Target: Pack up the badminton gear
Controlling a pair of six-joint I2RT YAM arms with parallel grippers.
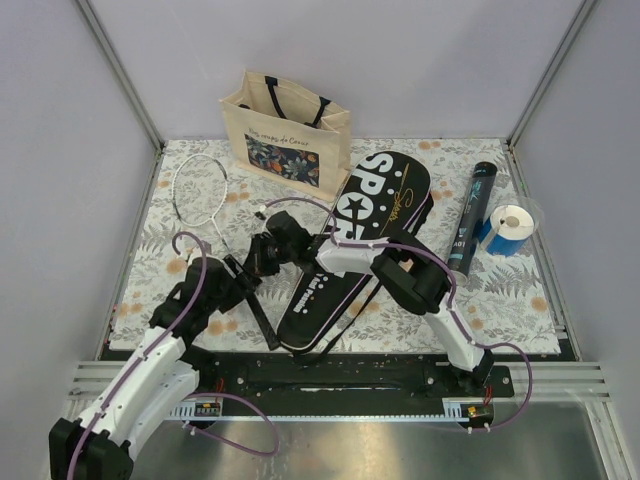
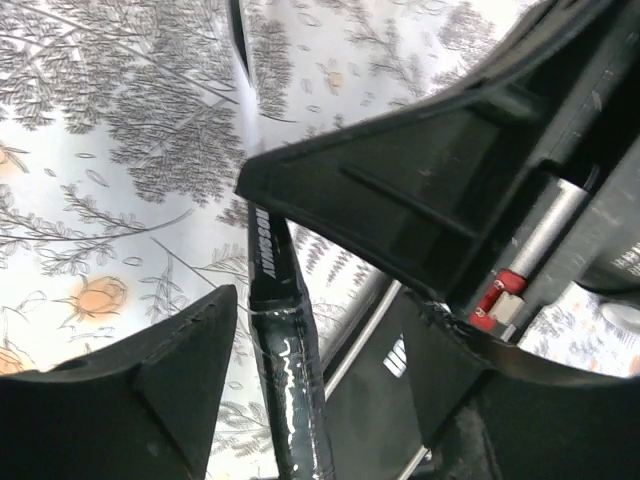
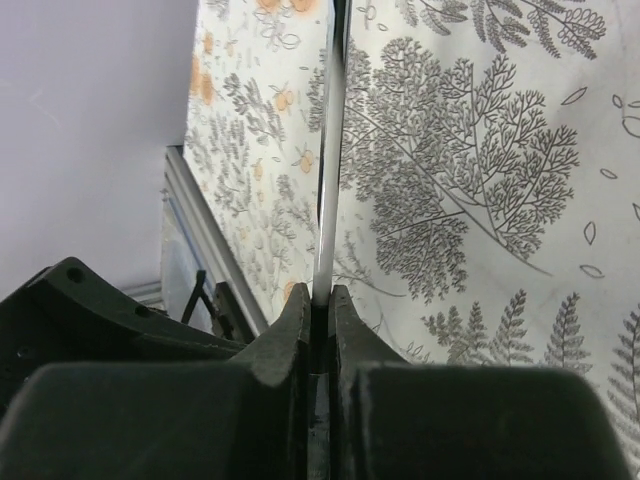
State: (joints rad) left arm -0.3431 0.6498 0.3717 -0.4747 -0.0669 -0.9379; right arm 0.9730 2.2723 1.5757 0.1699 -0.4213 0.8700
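The right claw (image 3: 320, 300) sits closest in its wrist view, its two dark fingers (image 3: 285, 335) pressed narrow on the thin white shaft of a racket (image 3: 328, 170), which runs away over the leaf-printed desk (image 3: 480, 180). In the left wrist view the left claw (image 2: 243, 240) stands wide, one finger on each side of the racket's black handle (image 2: 285, 390); I cannot tell whether either finger touches it. From above, the racket's white head lies on the desk's left half, to the left of the tote bag (image 1: 285, 130). The black "SPORT" cover (image 1: 375, 215) lies at the centre, just right of both claws, with the black tube (image 1: 472, 218) and a blue-and-white roll (image 1: 510, 230) farther right.
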